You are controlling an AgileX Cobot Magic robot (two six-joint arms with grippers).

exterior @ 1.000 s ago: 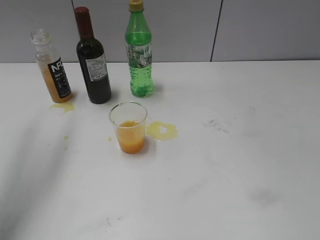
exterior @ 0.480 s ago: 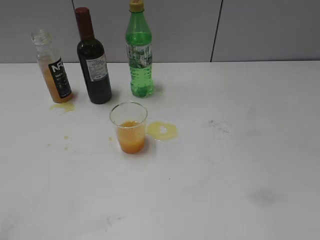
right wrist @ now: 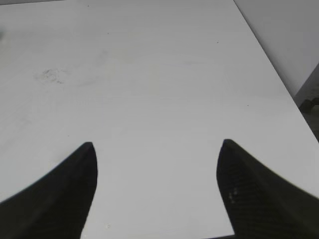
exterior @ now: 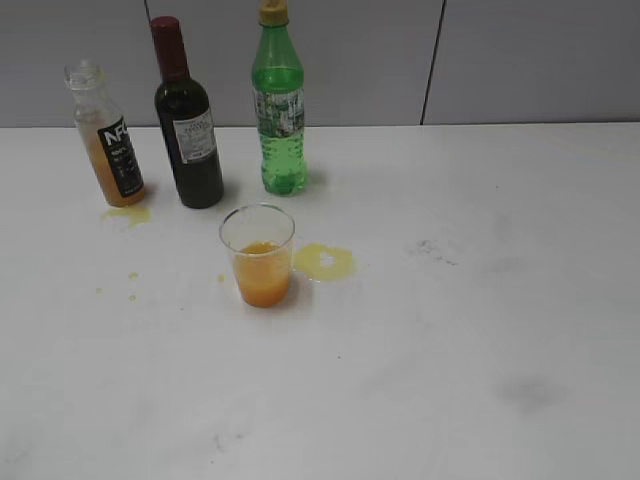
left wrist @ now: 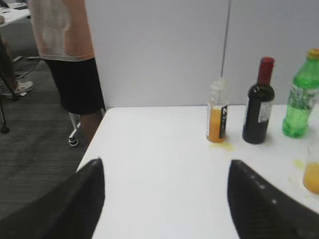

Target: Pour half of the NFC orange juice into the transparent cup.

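Observation:
The NFC orange juice bottle (exterior: 107, 138) stands capless at the back left of the table, about half full; it also shows in the left wrist view (left wrist: 217, 118). The transparent cup (exterior: 258, 255) stands near the middle, holding orange juice in its lower part; its edge shows in the left wrist view (left wrist: 312, 169). My left gripper (left wrist: 164, 172) is open and empty, high over the table's left part, well away from the bottle. My right gripper (right wrist: 155, 155) is open and empty over bare table at the right. Neither gripper shows in the exterior view.
A dark wine bottle (exterior: 186, 120) with red cap and a green bottle (exterior: 278, 105) with yellow cap stand at the back. Juice puddles lie beside the cup (exterior: 324, 261) and by the juice bottle (exterior: 127, 213). A person (left wrist: 67, 55) stands past the table's left edge.
A faint shadow at the left of the table has faded away. The bottles and the cup have not moved.

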